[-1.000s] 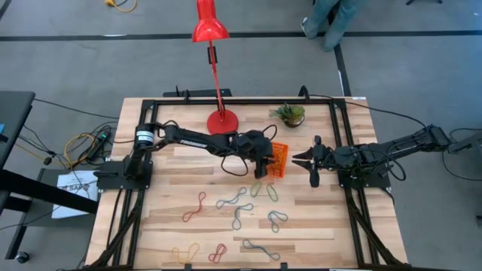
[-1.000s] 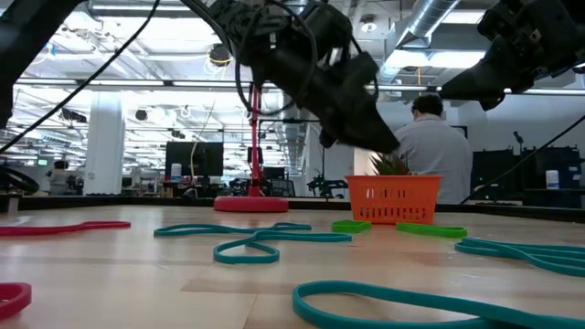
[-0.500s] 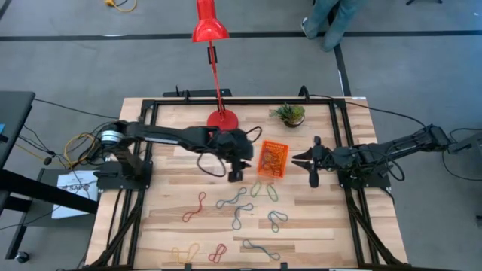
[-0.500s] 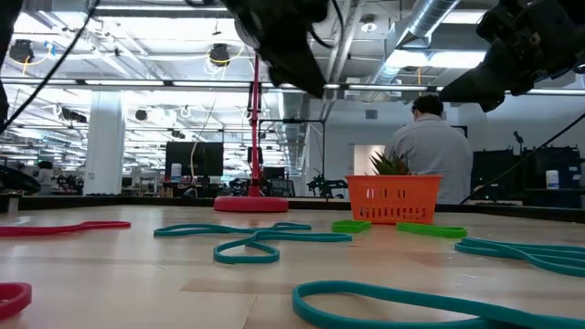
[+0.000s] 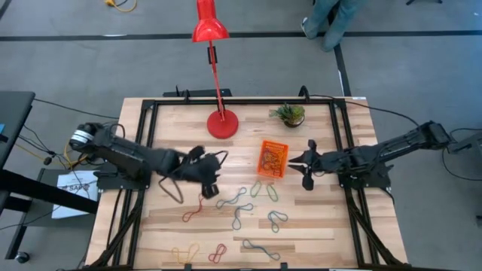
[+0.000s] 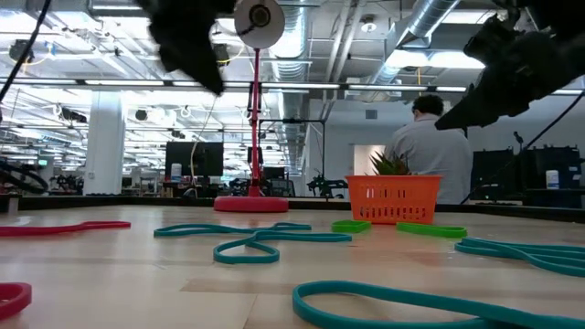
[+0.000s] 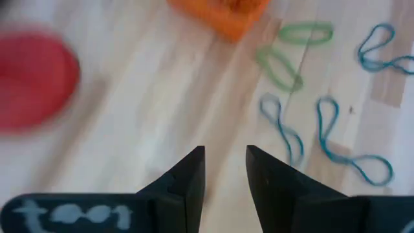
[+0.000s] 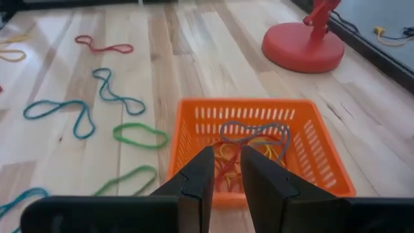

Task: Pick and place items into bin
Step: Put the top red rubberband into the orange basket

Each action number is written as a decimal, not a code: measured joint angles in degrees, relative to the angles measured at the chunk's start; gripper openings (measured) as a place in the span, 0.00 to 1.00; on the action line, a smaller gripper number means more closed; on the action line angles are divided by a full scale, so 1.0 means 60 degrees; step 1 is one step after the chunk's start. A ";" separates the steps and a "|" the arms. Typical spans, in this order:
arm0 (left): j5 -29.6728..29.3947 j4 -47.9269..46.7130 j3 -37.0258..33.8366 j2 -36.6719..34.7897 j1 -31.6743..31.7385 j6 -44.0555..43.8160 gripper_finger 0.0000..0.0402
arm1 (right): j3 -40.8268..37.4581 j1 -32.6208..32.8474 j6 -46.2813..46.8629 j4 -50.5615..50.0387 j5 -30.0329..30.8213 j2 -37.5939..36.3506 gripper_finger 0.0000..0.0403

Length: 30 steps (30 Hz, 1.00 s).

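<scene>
The orange bin (image 5: pixel 273 159) stands right of the table's middle, and several bands lie in it, a grey one (image 8: pixel 252 129) on top. More bands lie loose on the wood nearer me: green (image 5: pixel 265 190), teal (image 5: pixel 233 199), red (image 5: pixel 194 208), yellow (image 5: pixel 184 252). My left gripper (image 5: pixel 211 187) hovers left of the bin, above the wood between the red and teal bands. It is empty, with a narrow gap between its fingers (image 7: pixel 225 162). My right gripper (image 5: pixel 303 162) hangs just right of the bin and points at it. Its fingers stand slightly apart (image 8: pixel 226 158) and hold nothing.
The red lamp base (image 5: pixel 222 123) and a small potted plant (image 5: pixel 289 114) stand behind the bin. Black frame rails run along the table's left and right sides. A black cable (image 5: pixel 173 188) loops beside my left arm. A person (image 6: pixel 430 155) sits beyond the far edge.
My left arm has pulled back from above the bin toward the table's left and near side. It now hangs over the loose bands with nothing in its fingers. My right gripper has sunk a little. The bands and the bin have stayed put.
</scene>
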 joint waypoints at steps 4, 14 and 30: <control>-0.0040 -0.0009 -0.0954 -0.0037 -0.0828 -0.2497 0.26 | 0.0000 0.0000 -0.0689 0.1042 0.0006 0.0417 0.17; -0.0308 0.0823 -0.2682 -0.0015 -0.2479 -0.5597 0.26 | 0.0000 0.0000 -0.4362 0.4032 0.0070 0.1021 0.17; -0.0638 0.2809 -0.4011 0.1420 -0.2925 -0.6167 0.26 | 0.0004 -0.0732 -0.5761 0.6336 0.0038 0.1024 0.17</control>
